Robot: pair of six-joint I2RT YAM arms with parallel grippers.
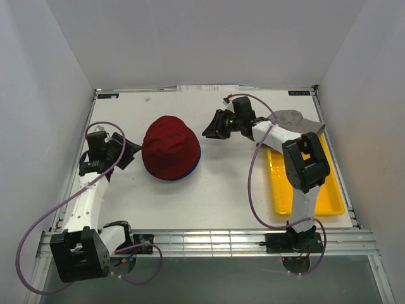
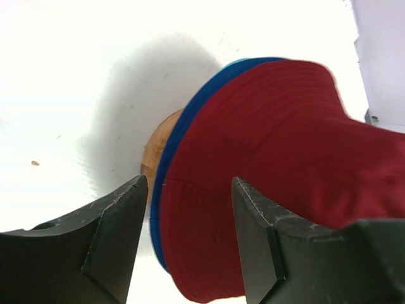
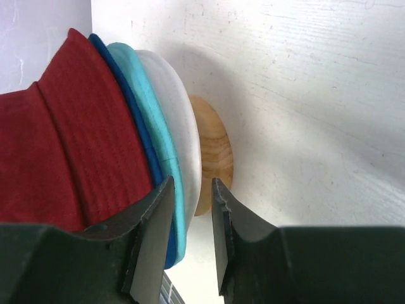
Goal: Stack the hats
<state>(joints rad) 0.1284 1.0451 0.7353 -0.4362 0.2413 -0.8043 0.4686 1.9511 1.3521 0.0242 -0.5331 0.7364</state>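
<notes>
White walls box in the pale worktop [image 1: 221, 202]. Left of centre, the dark red hat [image 1: 169, 147] tops the navy hat [image 3: 136, 120], teal hat [image 3: 149, 111] and white hat [image 3: 177, 107] on a wooden stand [image 3: 215, 145]. The grey hat [image 1: 290, 118] lies at the yellow tray's [image 1: 329, 196] far end. The left claw [image 1: 131, 152] gapes empty beside the stack's left brim. The right claw [image 1: 212, 130], narrowly parted and empty, sits off the stack's far-right edge.

A flat yellow tray [image 1: 329, 190] lies on the white table [image 1: 221, 196] with its long side running near to far. Well left of the tray stands a round wooden stand [image 3: 212, 152]. Beyond the tray and to its left, white paper [image 1: 209, 88] lies at the table's far edge.
</notes>
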